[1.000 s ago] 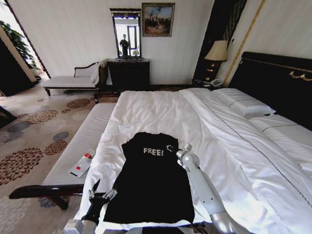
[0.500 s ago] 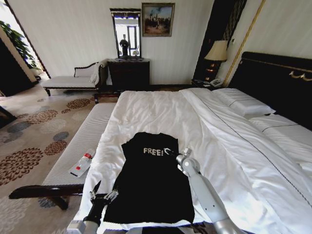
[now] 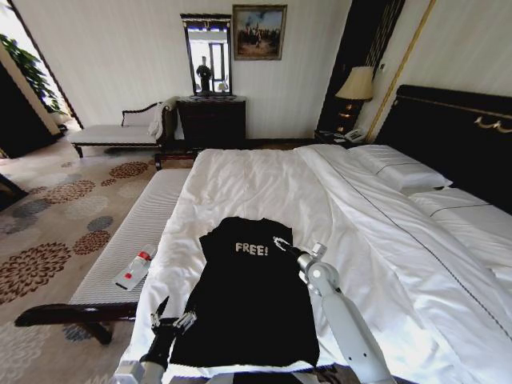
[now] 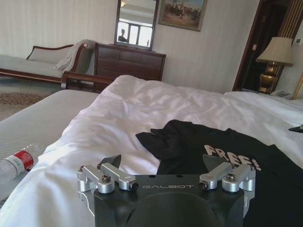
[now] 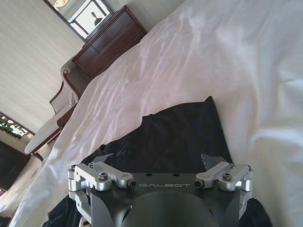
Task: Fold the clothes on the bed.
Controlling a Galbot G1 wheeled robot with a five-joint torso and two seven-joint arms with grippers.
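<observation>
We see the black T-shirt (image 3: 246,296) lying flat on the bed (image 3: 264,184) near its foot, "FREE!" facing up. Our left gripper (image 3: 170,318) hovers, fingers spread, by the shirt's lower left corner. Our right gripper (image 3: 282,243), fingers also spread, sits over the right shoulder, perhaps touching the fabric.
</observation>
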